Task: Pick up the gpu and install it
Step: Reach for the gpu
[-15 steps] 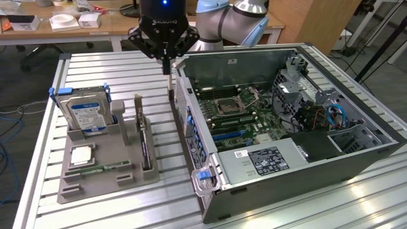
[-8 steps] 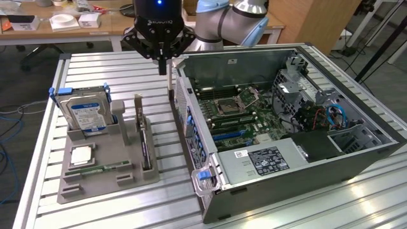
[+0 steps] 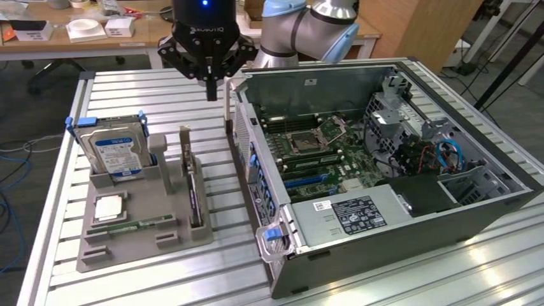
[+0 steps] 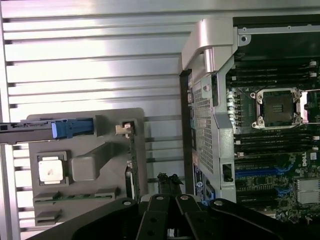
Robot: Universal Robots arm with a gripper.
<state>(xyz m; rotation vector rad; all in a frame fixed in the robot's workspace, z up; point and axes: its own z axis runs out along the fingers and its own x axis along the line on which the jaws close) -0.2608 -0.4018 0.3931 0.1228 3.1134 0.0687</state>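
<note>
The gpu (image 3: 193,188) is a thin black card standing on its long edge in a slot of the grey holder (image 3: 127,245), with its silver bracket (image 3: 185,138) at the far end. In the wrist view the gpu (image 4: 132,162) appears edge-on, bracket (image 4: 125,129) at one end. My gripper (image 3: 211,94) hangs well above the table, beyond the bracket end and toward the open computer case (image 3: 476,210). Its black fingers (image 4: 163,181) are pressed together with nothing between them.
The holder also carries a silver hard drive (image 3: 119,150) with blue clips, a processor chip (image 3: 109,207) and a green memory stick (image 3: 140,224). The case's motherboard (image 3: 319,150) lies exposed, with blue slots (image 4: 260,172) near its rear wall. A cluttered desk (image 3: 85,32) stands behind.
</note>
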